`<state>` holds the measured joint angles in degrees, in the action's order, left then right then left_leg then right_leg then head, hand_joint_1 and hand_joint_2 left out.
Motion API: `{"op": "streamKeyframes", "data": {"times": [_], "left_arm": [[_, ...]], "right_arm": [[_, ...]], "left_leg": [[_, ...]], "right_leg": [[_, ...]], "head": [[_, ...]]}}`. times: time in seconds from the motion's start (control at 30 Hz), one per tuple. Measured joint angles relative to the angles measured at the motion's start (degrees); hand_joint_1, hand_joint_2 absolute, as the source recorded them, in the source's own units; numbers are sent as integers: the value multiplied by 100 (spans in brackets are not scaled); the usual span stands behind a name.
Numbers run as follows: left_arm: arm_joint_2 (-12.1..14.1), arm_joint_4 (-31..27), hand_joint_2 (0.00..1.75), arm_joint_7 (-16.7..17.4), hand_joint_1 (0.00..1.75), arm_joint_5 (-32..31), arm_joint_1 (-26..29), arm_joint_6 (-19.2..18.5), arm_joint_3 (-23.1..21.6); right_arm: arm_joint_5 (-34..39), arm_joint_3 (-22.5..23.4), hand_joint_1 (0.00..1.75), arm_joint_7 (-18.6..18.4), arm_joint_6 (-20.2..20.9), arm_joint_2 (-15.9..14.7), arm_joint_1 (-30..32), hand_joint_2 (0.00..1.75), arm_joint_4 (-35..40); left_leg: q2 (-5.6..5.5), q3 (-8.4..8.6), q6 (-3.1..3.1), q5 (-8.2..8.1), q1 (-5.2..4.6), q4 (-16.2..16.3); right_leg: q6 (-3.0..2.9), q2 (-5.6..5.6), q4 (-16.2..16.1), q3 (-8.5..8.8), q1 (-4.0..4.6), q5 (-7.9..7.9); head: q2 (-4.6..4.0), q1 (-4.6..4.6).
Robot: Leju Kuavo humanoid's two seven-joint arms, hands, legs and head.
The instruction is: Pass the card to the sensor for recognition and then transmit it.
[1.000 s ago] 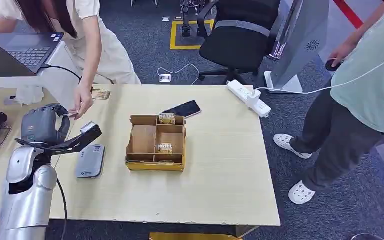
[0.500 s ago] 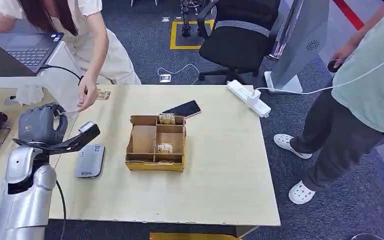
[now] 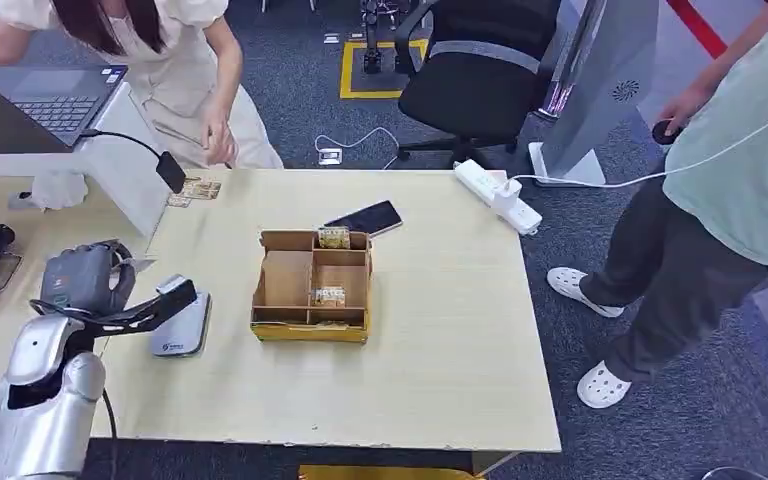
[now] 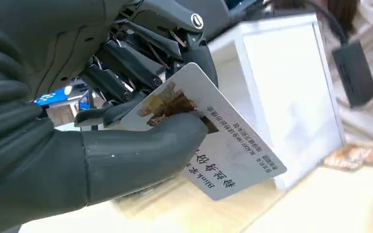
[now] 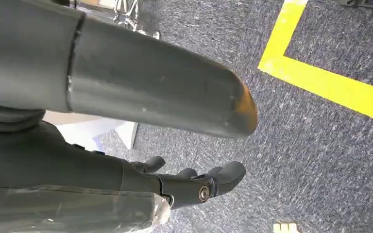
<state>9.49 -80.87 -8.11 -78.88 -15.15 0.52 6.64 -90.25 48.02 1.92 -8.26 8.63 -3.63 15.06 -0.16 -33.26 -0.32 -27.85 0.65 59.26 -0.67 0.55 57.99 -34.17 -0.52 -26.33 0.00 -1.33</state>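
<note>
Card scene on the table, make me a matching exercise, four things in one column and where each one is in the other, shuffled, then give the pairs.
Things:
1. card
2. sensor
3. phone
4. power strip

Places:
A. at the table's far right edge, with a white cable plugged in
B. pinched between the thumb and fingers of the left hand
C. flat on the table, between the left hand and the cardboard box
D. on the table just behind the cardboard box

Pairs: 1-B, 2-C, 3-D, 4-A
</note>
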Motion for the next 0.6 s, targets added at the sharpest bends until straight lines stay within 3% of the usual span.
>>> {"op": "streamKeyframes", "data": {"times": [0.6], "left_arm": [[-114,22,175,100,175,-179,501,188,4]], "right_arm": [[0,39,0,31,-17,0,1,0,0]], "left_leg": [[-2,-3,0,0,0,0]], "right_leg": [[0,-3,-1,-1,0,0]], "head": [[-2,0]]}}
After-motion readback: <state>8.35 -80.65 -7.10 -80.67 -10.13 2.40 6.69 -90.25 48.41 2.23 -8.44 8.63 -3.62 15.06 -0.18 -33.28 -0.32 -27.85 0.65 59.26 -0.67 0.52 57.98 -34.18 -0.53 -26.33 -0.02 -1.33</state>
